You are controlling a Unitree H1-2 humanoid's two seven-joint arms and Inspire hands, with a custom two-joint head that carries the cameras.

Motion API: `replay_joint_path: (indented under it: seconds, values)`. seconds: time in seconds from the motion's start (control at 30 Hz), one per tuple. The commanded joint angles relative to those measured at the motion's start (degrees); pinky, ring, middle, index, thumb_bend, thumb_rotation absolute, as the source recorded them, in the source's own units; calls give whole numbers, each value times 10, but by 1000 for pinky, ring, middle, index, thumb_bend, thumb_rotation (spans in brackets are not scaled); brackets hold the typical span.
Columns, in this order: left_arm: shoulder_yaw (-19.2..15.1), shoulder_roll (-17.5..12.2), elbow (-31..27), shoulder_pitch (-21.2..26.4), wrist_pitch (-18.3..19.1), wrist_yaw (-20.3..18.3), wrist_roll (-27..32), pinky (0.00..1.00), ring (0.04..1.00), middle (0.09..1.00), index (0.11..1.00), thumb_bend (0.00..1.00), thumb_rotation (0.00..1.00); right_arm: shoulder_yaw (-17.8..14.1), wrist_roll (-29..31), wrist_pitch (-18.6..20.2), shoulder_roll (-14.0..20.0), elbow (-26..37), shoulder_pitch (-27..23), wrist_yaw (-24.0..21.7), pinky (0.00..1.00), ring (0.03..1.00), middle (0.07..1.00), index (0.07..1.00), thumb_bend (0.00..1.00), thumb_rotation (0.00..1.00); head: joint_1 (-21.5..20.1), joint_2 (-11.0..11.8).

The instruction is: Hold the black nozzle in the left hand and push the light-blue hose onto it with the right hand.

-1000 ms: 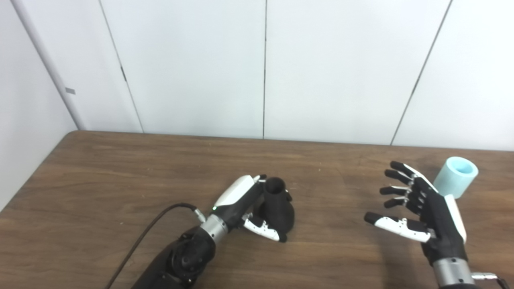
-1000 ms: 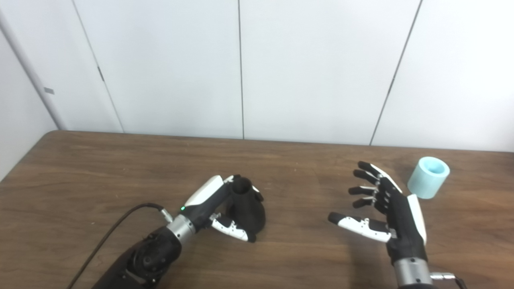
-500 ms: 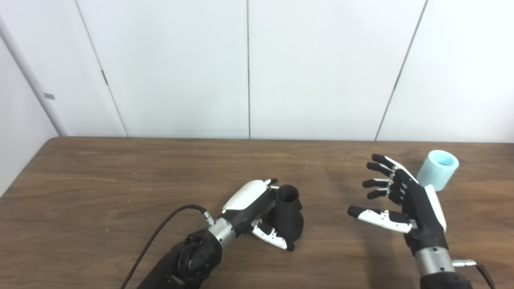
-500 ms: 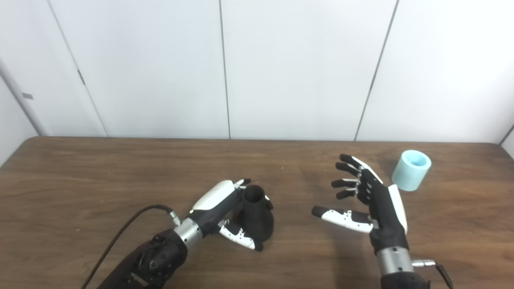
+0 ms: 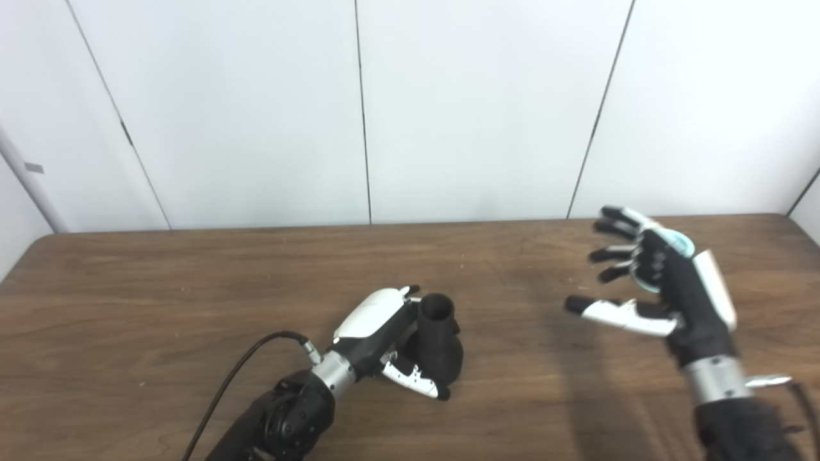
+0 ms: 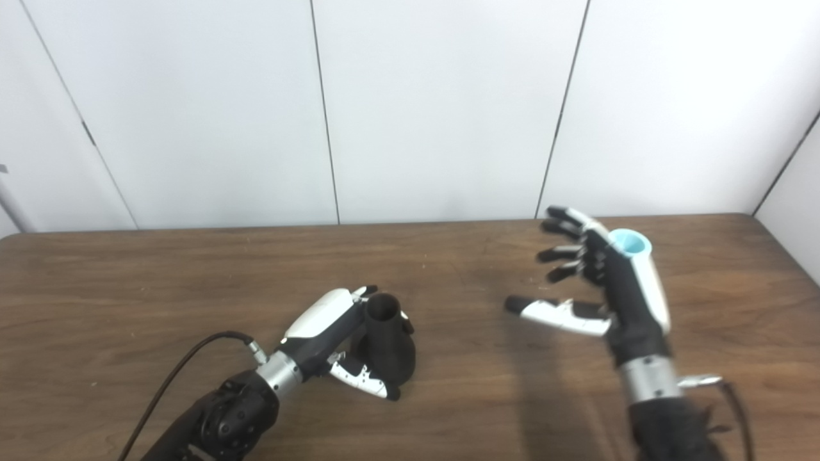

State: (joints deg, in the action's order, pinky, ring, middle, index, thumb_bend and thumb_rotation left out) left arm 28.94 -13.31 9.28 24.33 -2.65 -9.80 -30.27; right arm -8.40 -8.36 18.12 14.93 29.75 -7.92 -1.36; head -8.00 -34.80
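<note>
The black nozzle (image 5: 442, 349) stands upright on the wooden table (image 5: 160, 288), its open neck pointing up. My left hand (image 5: 375, 323) is wrapped around it: fingers behind the neck, thumb (image 5: 413, 381) across the front of the wide base. My right hand (image 5: 660, 288) hovers over the table's right side, open with fingers spread and the palm facing left. It covers most of the light-blue hose (image 6: 631, 244), of which only the top rim and a bit of the lower left edge show behind the hand. Whether the hand touches the hose cannot be seen.
A black cable (image 5: 250, 362) runs from my left wrist toward the front edge. White wall panels (image 5: 474, 109) stand right behind the table's far edge. The table's right edge (image 6: 785, 253) lies just beyond the hose.
The camera has panned right. My right hand has lifted and moved back toward the hose, now hiding most of it. The left hand keeps its hold on the nozzle.
</note>
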Motion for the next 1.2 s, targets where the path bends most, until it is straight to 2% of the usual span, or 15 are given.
replay_joint_path:
  seconds: [0.0, 0.17, 0.23, 0.3, 0.33, 0.37, 0.4, 0.47, 0.63, 0.7, 0.77, 0.9, 1.03, 1.17]
  values:
    - [20, -17, 37, -30, 42, -36, -39, 1000, 627, 463, 500, 526, 0, -9, -7, 6, 28, 24, -27, -10, 517, 629, 773, 798, 769, 123, -24, 3]
    - [9, -27, 47, -35, 27, -32, -26, 1000, 632, 460, 501, 525, 0, -26, -36, 63, 148, 27, -70, -64, 513, 682, 799, 800, 808, 159, -90, 22]
    - [7, -32, 51, -37, 18, -29, -24, 1000, 632, 456, 503, 525, 0, -25, -47, 82, 183, 22, -84, -85, 522, 699, 816, 795, 838, 167, -103, 29]
    - [3, -38, 58, -39, 4, -25, -20, 1000, 633, 456, 503, 525, 0, -21, -70, 87, 216, 8, -103, -120, 535, 713, 831, 792, 854, 170, -134, 45]
    - [1, -41, 61, -39, -2, -23, -18, 1000, 631, 460, 501, 525, 0, -21, -80, 88, 226, 4, -110, -136, 553, 730, 846, 795, 858, 163, -134, 45]
    - [-1, -44, 67, -40, -13, -20, -14, 1000, 631, 461, 500, 525, 0, -24, -101, 88, 233, -6, -123, -162, 563, 747, 858, 798, 859, 158, -154, 53]
    - [-4, -47, 72, -40, -23, -17, -11, 1000, 629, 462, 499, 525, 0, -26, -124, 88, 234, -13, -134, -186, 581, 792, 885, 808, 860, 148, -166, 58]
    - [-8, -51, 84, -39, -41, -13, -6, 1000, 628, 463, 499, 525, 0, -34, -180, 88, 223, -26, -159, -236, 587, 807, 895, 812, 861, 146, -181, 62]
    - [-17, -59, 110, -32, -73, -14, 13, 1000, 628, 466, 497, 526, 0, -55, -332, 88, 174, -60, -230, -360, 613, 857, 941, 844, 888, 116, -212, 70]
    - [-19, -60, 118, -30, -84, -15, 21, 1000, 628, 466, 497, 526, 0, -53, -374, 88, 170, -81, -254, -389, 617, 863, 943, 847, 894, 117, -220, 77]
    - [-20, -61, 122, -29, -90, -16, 26, 1000, 627, 464, 498, 526, 0, -52, -397, 88, 171, -96, -268, -405, 661, 856, 939, 850, 897, 109, -220, 77]
    - [-18, -61, 135, -26, -100, -16, 30, 1000, 627, 461, 499, 526, 0, -27, -406, 88, 189, -136, -286, -410, 724, 864, 940, 855, 892, 96, -223, 85]
    - [-13, -62, 143, -25, -105, -25, 35, 1000, 624, 468, 495, 526, 0, -6, -338, 79, 217, -202, -296, -403, 796, 893, 950, 859, 904, 97, -224, 88]
    - [-11, -65, 138, -25, -101, -31, 37, 1000, 624, 476, 490, 525, 0, 23, -313, 76, 236, -247, -303, -382, 840, 926, 956, 867, 923, 101, -225, 90]
